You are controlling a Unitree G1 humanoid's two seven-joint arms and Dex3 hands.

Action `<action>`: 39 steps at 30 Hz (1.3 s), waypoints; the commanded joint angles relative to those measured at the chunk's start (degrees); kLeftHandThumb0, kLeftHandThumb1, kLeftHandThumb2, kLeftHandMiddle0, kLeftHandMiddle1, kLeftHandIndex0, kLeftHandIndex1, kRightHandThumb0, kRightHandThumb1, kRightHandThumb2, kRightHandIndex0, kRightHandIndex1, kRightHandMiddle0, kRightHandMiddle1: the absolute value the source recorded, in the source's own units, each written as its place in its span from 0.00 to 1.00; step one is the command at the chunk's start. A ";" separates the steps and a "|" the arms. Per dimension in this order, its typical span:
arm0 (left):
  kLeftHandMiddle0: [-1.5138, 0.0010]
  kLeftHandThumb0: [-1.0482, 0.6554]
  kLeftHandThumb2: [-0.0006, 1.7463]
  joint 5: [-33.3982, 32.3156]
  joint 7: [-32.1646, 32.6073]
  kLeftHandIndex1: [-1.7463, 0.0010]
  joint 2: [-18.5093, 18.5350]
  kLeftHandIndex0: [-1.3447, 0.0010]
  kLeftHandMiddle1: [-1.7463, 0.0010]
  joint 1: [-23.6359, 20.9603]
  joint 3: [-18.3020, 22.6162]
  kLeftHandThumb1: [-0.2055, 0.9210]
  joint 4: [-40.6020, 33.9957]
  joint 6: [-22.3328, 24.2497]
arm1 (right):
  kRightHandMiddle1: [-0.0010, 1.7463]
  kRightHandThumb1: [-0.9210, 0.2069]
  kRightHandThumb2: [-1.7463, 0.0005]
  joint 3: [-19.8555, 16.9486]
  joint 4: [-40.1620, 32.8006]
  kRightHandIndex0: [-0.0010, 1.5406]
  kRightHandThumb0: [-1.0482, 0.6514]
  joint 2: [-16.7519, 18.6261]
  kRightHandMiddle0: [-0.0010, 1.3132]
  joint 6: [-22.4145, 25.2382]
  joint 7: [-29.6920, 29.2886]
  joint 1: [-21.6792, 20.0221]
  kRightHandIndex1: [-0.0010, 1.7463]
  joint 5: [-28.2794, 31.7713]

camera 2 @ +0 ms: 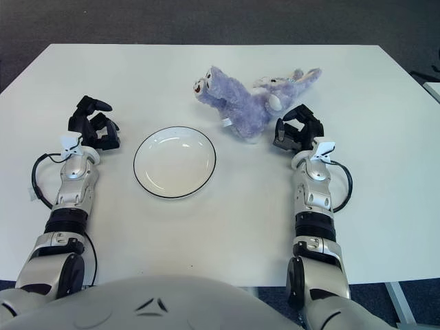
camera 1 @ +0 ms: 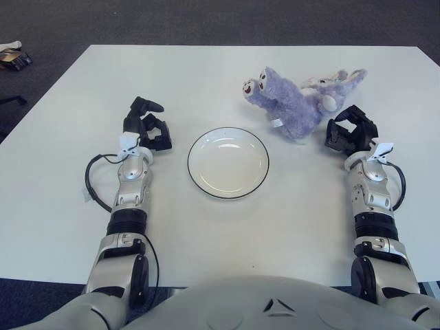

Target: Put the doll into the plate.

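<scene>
A white plate (camera 1: 228, 163) with a thin dark rim is sitting on the white tabletop (camera 1: 206, 82), roughly midway between the robot's two forearms. The plate is holding nothing; its bowl is showing only bare glazed surface.

The doll (camera 1: 292, 102), a purple plush animal with pale paws and long ears, is lying on its side on the tabletop beyond the plate and to its right, apart from the rim and not overlapping it. A small white tag is sticking out from its lower edge, toward the plate.

The right robot hand (camera 1: 351, 133) is showing just to the right of the doll's body, close against the plush. Its dark fingers are curling loosely inward with a gap between them, and they are not closing around anything; whether a fingertip is brushing the fur cannot be told from either eye view.

The left robot hand (camera 1: 145, 125) is showing to the left of the plate, near its rim but separate from it, with one finger pointing up and away and the others bending; it is gripping nothing. A black cable (camera 1: 93, 182) is looping beside the left forearm.
</scene>
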 commanded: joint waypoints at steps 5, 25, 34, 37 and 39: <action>0.46 0.61 0.90 -0.35 -0.65 0.02 -1.05 0.60 0.00 3.92 -0.09 0.26 3.46 -1.72 | 1.00 0.55 0.24 0.24 2.92 0.74 0.33 1.63 0.48 2.33 -0.61 2.75 1.00 0.12; 0.45 0.61 0.92 -2.44 -3.91 0.02 -0.16 0.59 0.00 4.04 -0.01 0.25 1.18 1.96 | 1.00 0.51 0.27 -1.73 -2.16 0.70 0.34 1.42 0.45 5.92 -2.90 3.48 1.00 1.32; 0.48 0.61 0.89 -4.57 -6.29 0.02 0.31 0.61 0.00 4.26 0.20 0.29 -1.16 5.07 | 1.00 0.48 0.29 -1.14 -6.80 0.67 0.34 0.59 0.43 8.01 -3.50 4.68 1.00 -0.12; 0.49 0.61 0.88 -5.19 -6.99 0.01 0.40 0.63 0.00 4.40 0.14 0.30 -2.37 6.08 | 1.00 0.48 0.29 -1.05 -8.16 0.67 0.35 0.52 0.43 8.44 -3.47 5.00 1.00 -0.30; 0.50 0.61 0.87 -5.80 -7.56 0.00 0.41 0.64 0.00 4.35 0.15 0.31 -3.30 6.95 | 1.00 0.47 0.30 -0.99 -8.96 0.67 0.35 0.38 0.42 8.45 -3.36 5.17 1.00 -0.46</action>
